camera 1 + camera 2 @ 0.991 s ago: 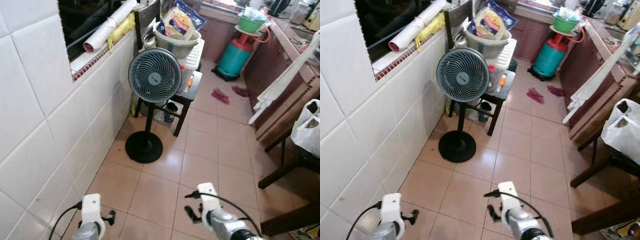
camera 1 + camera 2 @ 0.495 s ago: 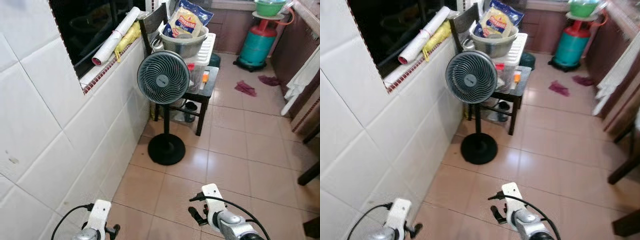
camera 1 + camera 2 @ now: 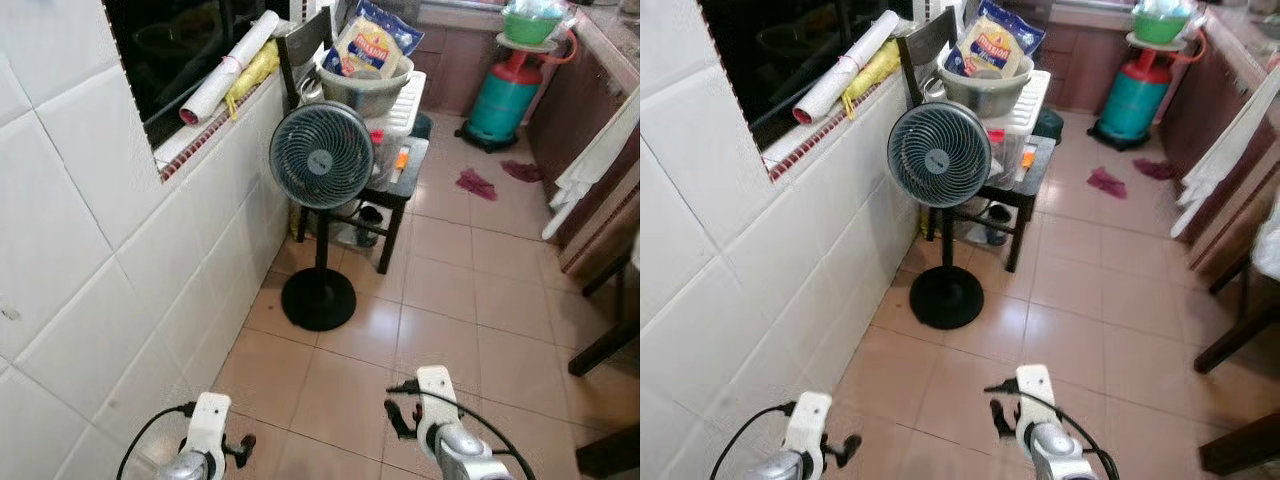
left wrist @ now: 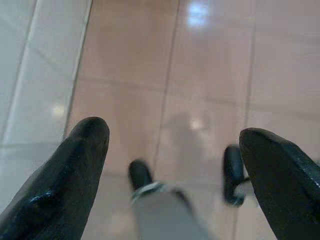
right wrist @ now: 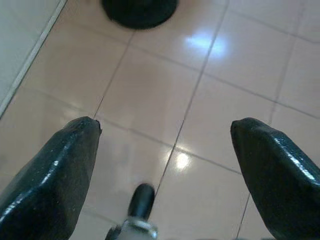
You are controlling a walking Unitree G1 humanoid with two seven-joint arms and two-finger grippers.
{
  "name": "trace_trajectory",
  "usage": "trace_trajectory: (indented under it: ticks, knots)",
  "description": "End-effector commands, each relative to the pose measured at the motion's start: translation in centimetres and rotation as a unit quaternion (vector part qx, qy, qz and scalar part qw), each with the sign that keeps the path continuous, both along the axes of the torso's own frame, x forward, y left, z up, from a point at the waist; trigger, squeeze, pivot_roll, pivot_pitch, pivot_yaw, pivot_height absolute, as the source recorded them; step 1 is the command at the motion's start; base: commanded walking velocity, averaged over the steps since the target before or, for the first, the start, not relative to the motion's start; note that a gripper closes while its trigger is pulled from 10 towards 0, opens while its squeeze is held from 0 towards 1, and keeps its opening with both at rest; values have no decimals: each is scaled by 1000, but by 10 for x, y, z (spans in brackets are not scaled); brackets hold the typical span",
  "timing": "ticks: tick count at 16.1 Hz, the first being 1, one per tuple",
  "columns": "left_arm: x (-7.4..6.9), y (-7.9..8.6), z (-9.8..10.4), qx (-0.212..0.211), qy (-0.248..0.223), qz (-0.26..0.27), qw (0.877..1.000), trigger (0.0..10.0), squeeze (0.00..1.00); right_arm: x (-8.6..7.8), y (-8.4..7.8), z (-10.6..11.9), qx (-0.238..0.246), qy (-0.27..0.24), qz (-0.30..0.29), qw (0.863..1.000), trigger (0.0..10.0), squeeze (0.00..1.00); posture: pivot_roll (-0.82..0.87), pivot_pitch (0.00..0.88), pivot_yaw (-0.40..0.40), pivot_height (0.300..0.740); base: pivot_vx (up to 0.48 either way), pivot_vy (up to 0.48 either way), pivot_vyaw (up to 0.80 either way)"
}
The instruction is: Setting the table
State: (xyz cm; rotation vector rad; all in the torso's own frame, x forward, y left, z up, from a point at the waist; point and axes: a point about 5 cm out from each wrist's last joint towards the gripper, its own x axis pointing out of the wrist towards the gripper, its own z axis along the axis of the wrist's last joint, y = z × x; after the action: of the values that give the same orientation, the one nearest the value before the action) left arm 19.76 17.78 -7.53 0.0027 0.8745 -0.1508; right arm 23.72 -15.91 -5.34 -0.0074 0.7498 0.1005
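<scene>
Both arms hang low in front of me over the pink tiled floor (image 3: 450, 300). My left arm (image 3: 207, 432) is near the white tiled wall, my right arm (image 3: 437, 405) further out over the tiles. In the left wrist view the left gripper (image 4: 175, 140) is open, with bare floor between its black fingers (image 4: 75, 165). The right gripper (image 5: 165, 130) is open too and holds nothing; the fan's black base (image 5: 140, 7) lies just beyond it.
A grey standing fan (image 3: 322, 168) stands ahead by the tiled wall (image 3: 100, 250). Behind it a dark stool carries a metal basin (image 3: 365, 85) with snack bags. A teal gas cylinder (image 3: 503, 95) stands at the back. Dark wooden furniture (image 3: 605, 350) and a white cloth (image 3: 590, 170) line the right.
The whole picture has shifted a little, so the camera moved. Both arms stay low at the bottom of the view.
</scene>
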Motion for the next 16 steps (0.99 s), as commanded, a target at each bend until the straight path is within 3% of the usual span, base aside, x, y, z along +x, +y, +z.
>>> trace_trajectory:
  ticks: [1, 4, 8, 11, 12, 16]
  knots:
    - [6, -2, 4, -16, -24, 6, 1000, 10000, 0, 9, -4, 7, 0, -24, -14, 1000, 10000, 0, 101, 0, -119, 740, 0, 0, -669]
    - [1, -4, 4, -56, -43, 35, 997, 10000, 0, 22, -2, 18, 20, -55, -16, 998, 10000, 0, 110, 0, -149, 740, 0, 0, -665]
    - [-9, 7, 2, -52, -60, 29, 996, 10000, 0, 31, -8, 28, 26, -82, -26, 996, 10000, 0, 129, 0, -170, 740, 0, 0, -664]
    - [-41, 25, -7, -43, -40, 13, 998, 10000, 0, 29, -14, 30, 25, -98, -22, 995, 10000, 0, 130, 0, -154, 740, 0, 0, -663]
    - [-59, 34, -12, -33, -18, 9, 999, 10000, 0, 22, -18, 24, 21, -88, -31, 995, 10000, 0, 122, 0, -136, 740, 0, 0, -663]
    - [-80, 42, -20, 3, 34, -11, 999, 10000, 0, 3, -19, 9, 22, -58, -54, 997, 10000, 0, 100, 0, -82, 740, 0, 0, -663]
